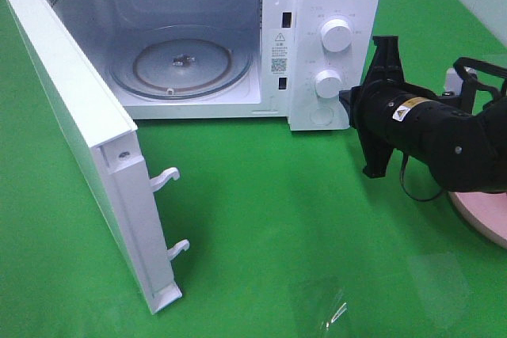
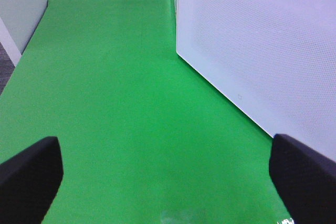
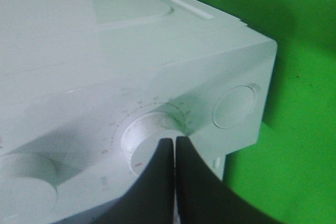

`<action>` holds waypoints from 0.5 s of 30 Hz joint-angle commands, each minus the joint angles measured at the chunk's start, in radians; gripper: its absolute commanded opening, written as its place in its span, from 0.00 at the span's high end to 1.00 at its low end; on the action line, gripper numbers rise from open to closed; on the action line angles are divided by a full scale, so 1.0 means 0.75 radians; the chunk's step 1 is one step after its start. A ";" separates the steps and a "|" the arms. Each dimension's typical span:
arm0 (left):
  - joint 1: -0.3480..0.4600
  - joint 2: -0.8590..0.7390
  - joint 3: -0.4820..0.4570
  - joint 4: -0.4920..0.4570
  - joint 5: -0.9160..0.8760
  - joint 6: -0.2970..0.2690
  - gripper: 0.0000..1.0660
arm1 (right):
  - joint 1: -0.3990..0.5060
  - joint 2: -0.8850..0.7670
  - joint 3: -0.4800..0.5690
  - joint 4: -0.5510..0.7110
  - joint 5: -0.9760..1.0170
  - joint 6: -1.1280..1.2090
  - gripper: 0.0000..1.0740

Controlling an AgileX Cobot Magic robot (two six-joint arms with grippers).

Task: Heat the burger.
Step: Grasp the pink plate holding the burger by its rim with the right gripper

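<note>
You have the white microwave [image 1: 238,13] standing on the green surface [image 1: 261,211]. Its door [image 1: 75,108] is swung wide open at its left side, the glass turntable [image 1: 181,61] lies flat inside, and two round knobs [image 1: 336,36] sit on its right panel.

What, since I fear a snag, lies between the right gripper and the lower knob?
Nothing: the right wrist view shows the right gripper shut, tips at the lower knob.

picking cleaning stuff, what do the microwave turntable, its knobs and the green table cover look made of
Turntable: clear glass, it seems; the ring beneath shows through. Knobs: likely white plastic, smooth with soft sheen. Table cover: matte green, probably cloth or felt.
</note>
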 commanded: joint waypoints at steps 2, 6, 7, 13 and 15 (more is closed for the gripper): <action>-0.008 -0.025 0.003 -0.004 -0.009 -0.007 0.06 | 0.001 -0.119 0.037 -0.025 0.173 -0.216 1.00; -0.008 -0.025 0.003 -0.004 -0.009 -0.007 0.06 | 0.001 -0.188 0.039 -0.025 0.287 -0.369 1.00; -0.008 -0.025 0.003 -0.004 -0.009 -0.007 0.06 | 0.001 -0.188 0.039 -0.025 0.287 -0.369 1.00; -0.008 -0.025 0.003 -0.004 -0.009 -0.007 0.06 | 0.001 -0.347 0.037 -0.024 0.516 -0.755 1.00; -0.008 -0.025 0.003 -0.004 -0.009 -0.007 0.06 | 0.001 -0.379 0.028 -0.024 0.592 -0.837 1.00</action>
